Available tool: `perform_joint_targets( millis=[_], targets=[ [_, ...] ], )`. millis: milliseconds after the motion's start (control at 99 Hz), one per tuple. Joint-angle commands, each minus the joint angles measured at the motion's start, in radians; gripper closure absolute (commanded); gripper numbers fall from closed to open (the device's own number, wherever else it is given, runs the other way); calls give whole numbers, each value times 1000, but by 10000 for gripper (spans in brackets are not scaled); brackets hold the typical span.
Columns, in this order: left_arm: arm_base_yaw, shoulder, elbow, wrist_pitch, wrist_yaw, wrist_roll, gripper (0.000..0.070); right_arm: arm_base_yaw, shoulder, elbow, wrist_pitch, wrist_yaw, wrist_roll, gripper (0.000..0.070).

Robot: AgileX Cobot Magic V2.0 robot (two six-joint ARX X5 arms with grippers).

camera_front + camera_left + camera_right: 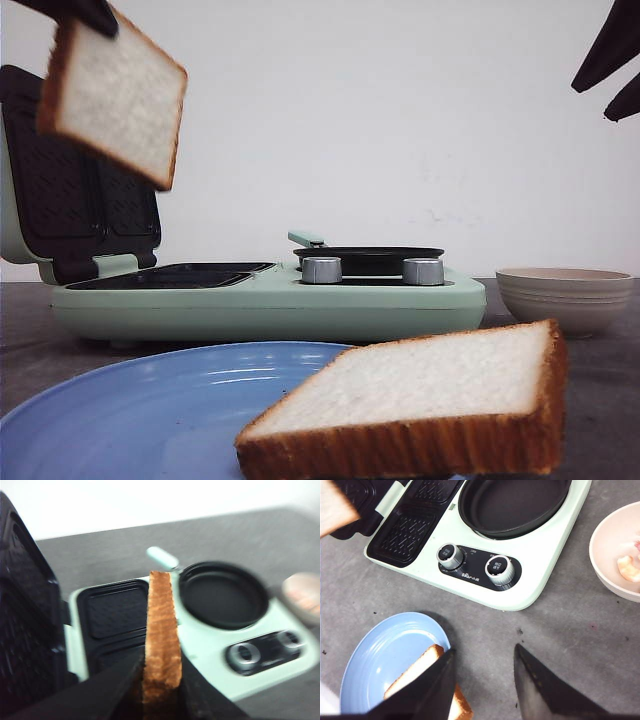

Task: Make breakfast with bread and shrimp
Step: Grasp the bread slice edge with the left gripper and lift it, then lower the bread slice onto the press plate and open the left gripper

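Note:
One slice of bread [115, 95] hangs in the air at the upper left, in front of the raised lid, and my left gripper [80, 12] is shut on its top edge. In the left wrist view that slice [161, 635] shows edge-on between the fingers, above the green sandwich maker's grill plate [114, 612]. The other slice of bread [430, 405] lies on the blue plate [150, 410] in front, also in the right wrist view [417, 672]. A shrimp [629, 568] lies in the beige bowl [565, 295]. My right gripper [485, 660] is open, high over the table near the plate.
The green sandwich maker [270, 300] has its lid [70, 190] open, a round black pan [370, 258] on its right half and two silver knobs [451, 556]. The grey table [570, 630] lies between the appliance, the plate and the bowl.

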Motion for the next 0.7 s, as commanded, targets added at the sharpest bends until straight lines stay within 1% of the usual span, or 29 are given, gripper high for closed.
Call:
perform_joint_targets(
  millis=[0, 81, 141, 192, 323, 384, 505, 575, 586, 687],
  targets=[
    [-16, 54, 27, 35, -53, 161, 696, 3, 6, 14, 0, -5, -14, 485],
    [-26, 120, 37, 89, -110, 237, 696, 3, 6, 14, -5, -4, -16, 485],
    [-28, 169, 48, 124, -121, 281, 696, 3, 6, 14, -5, -5, -17, 485],
    [-28, 207, 55, 154, -130, 314, 696, 3, 6, 14, -5, -5, -18, 485],
    [-29, 301, 65, 259, -198, 393, 696, 3, 6, 14, -8, -4, -24, 485],
    [-28, 339, 68, 307, -212, 420, 696, 3, 6, 14, -10, -4, -26, 485],
    [-21, 413, 85, 346, -217, 494, 696, 3, 6, 14, -13, -3, -32, 485],
    [-19, 457, 104, 364, -241, 545, 696, 3, 6, 14, -13, -3, -32, 485],
    [-17, 515, 146, 365, -261, 575, 696, 3, 6, 14, -13, -3, -35, 485],
    [-8, 568, 195, 356, -273, 575, 696, 3, 6, 14, -12, -3, -39, 485]
  ],
)
